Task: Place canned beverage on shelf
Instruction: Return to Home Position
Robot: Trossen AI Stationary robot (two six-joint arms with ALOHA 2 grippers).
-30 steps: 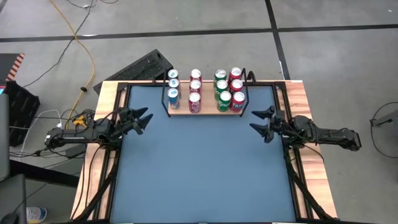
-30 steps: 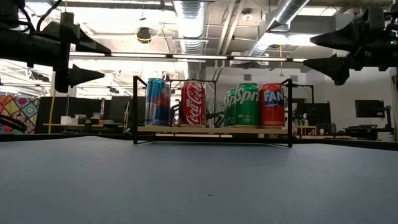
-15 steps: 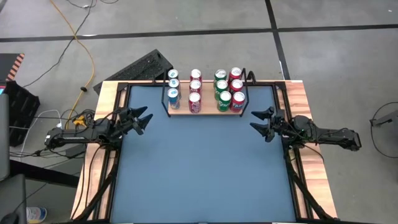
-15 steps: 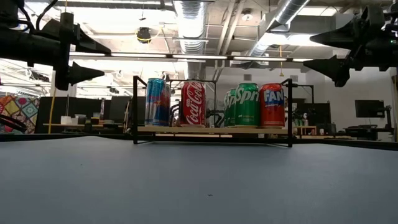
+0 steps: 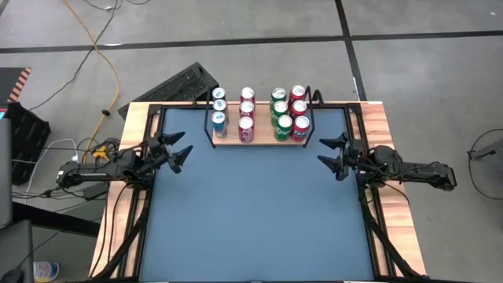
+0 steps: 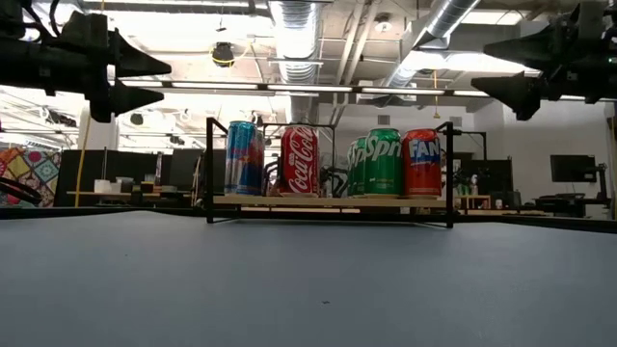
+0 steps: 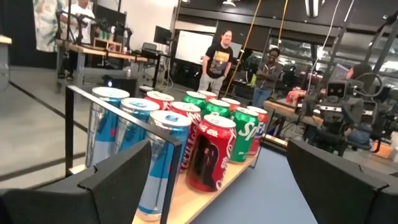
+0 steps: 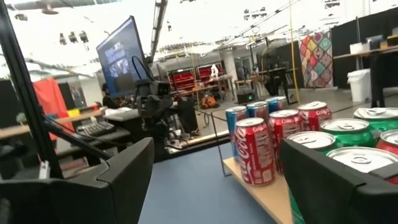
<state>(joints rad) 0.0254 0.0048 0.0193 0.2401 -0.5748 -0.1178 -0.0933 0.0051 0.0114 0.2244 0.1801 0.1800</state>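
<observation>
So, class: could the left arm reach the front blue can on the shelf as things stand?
Probably yes. The left gripper is open and empty, and the front blue can stands at the shelf's front left corner, bare table before it. Only the wire end frame blocks a sideways approach.

right tool (image 8: 214,163): fingers apart | shelf (image 8: 261,196): red Coca-Cola cans (image 8: 255,152), blue cans (image 8: 237,126), green cans (image 8: 321,140) upright in rows

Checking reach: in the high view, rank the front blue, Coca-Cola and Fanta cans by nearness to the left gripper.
From the left gripper:
1. front blue can, left end of shelf.
2. front Coca-Cola can, mid-left.
3. front Fanta can, right end.
</observation>
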